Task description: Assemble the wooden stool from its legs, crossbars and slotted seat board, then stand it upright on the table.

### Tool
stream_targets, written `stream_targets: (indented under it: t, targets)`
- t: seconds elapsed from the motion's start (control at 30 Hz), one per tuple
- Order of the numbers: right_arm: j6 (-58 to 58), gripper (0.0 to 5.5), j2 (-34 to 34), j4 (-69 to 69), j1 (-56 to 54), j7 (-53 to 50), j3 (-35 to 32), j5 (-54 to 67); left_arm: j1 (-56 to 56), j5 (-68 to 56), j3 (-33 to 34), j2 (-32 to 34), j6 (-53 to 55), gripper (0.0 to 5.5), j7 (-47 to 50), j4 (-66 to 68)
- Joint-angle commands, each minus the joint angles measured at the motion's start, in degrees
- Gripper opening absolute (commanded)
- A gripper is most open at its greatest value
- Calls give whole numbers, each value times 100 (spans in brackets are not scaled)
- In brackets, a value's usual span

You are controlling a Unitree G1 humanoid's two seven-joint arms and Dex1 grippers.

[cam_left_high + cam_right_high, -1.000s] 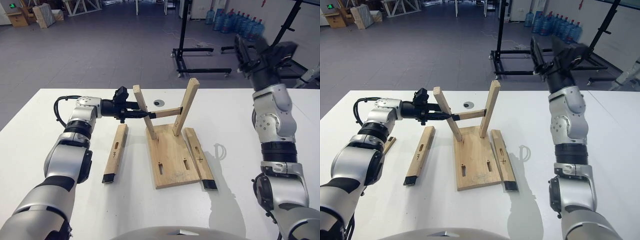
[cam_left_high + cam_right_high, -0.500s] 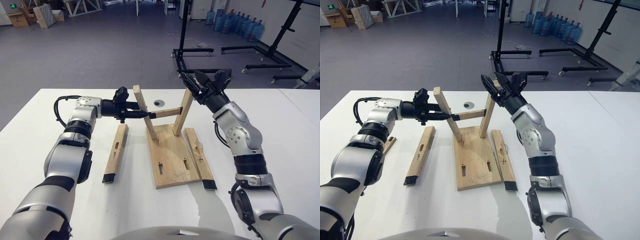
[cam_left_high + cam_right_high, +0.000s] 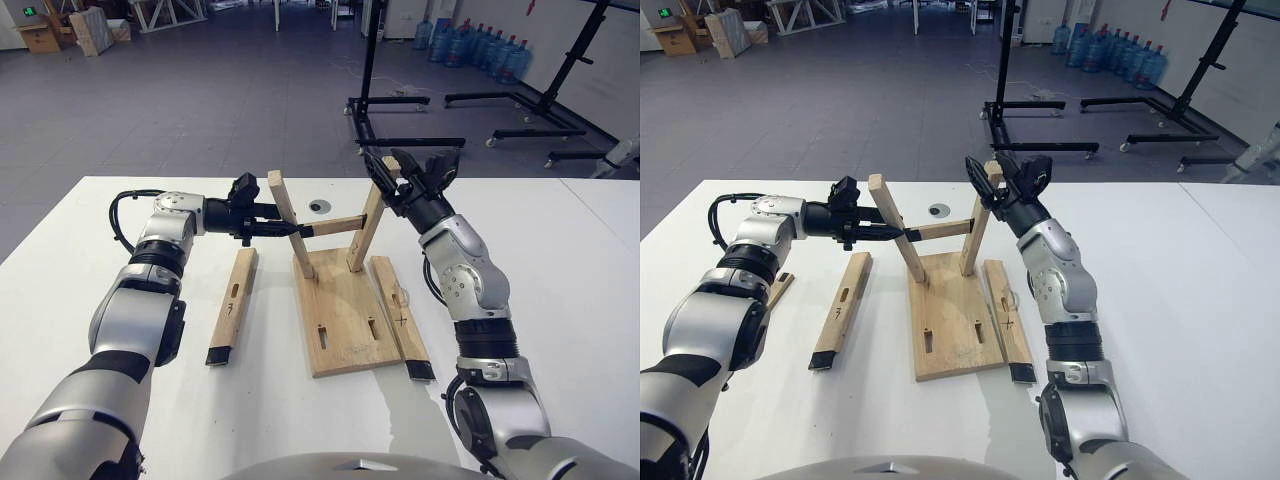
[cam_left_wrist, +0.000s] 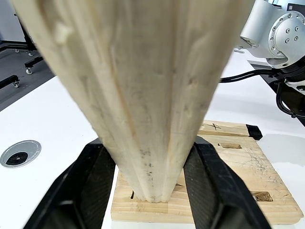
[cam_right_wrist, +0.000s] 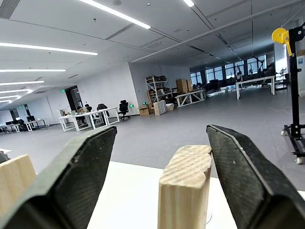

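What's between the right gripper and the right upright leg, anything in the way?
Nothing visible. The right gripper is open, and its fingers flank the top of the right upright leg with a gap on each side. The crossbar joins the leg lower down, clear of the fingers.

Clad in rounded silver-grey shells along the left arm point(image 3: 135, 310) and the right arm point(image 3: 470, 290), with black rings at the joints and darker grey upper segments. Loops a black cable point(image 3: 118, 215) out of the silver wrist housing just behind the left gripper point(image 3: 290, 230). Ends in black two-finger tools: slim matte fingers point(image 4: 90, 186) there, broad wedge-shaped ones on the right gripper point(image 3: 405, 168). Carries a screw-studded round silver cap point(image 4: 285, 38) on a joint, well beyond the left gripper.
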Motion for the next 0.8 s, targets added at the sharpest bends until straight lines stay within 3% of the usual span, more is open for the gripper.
stream_targets:
  t: [0.03,0.27,0.8]
  targets:
    - [-167,347,-98,-255,129,64,581,-804,81,433,-231,-20,-13,203,-2,106]
    - [-472,347,-174,-524,286,-88,1315,-2069,-11,426,-261,-60,8,203,-26,103]
    - [-192,347,179,-410,535,211,1624,-1907,-275,520,-329,-463,46,203,-54,127]
